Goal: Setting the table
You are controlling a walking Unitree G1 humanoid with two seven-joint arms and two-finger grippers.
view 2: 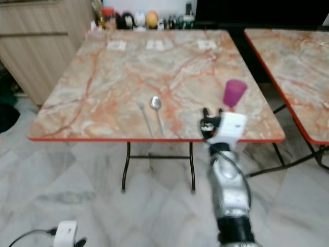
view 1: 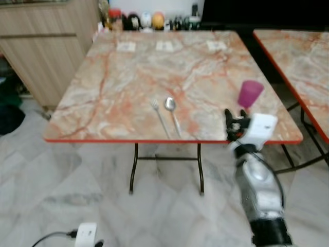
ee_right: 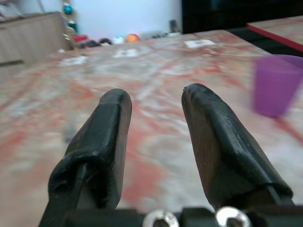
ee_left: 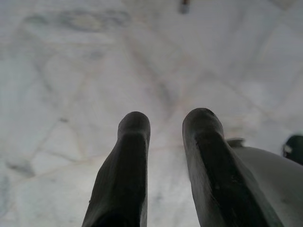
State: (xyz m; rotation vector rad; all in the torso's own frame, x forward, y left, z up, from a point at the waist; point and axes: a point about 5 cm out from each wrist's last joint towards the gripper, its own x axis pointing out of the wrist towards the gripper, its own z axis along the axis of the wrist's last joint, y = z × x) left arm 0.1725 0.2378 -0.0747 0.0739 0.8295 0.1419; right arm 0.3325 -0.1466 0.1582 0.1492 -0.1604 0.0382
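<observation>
Hovering at the near right edge of the marble table (view 1: 128, 87), right gripper (ee_right: 156, 101) with fingers parted a moderate way, nothing between them. Pointing out over the tabletop, away from the robot. Sitting just beyond and a bit to the right of it, the purple cup (view 1: 250, 93), upright, near the table's right edge, not touching. Lying further left, near the front edge, a fork (view 1: 160, 118) and spoon (view 1: 172, 114) side by side, long axes running near-to-far. Far side: three small paper cards (view 1: 165, 46) in a row. Left gripper (ee_left: 165, 137) dangling low over the floor (ee_left: 71, 71), fingers apart too, empty. Guessing the cup's next, and definitely the right arm's job, being way closer: reaching forward and slightly rightward.
</observation>
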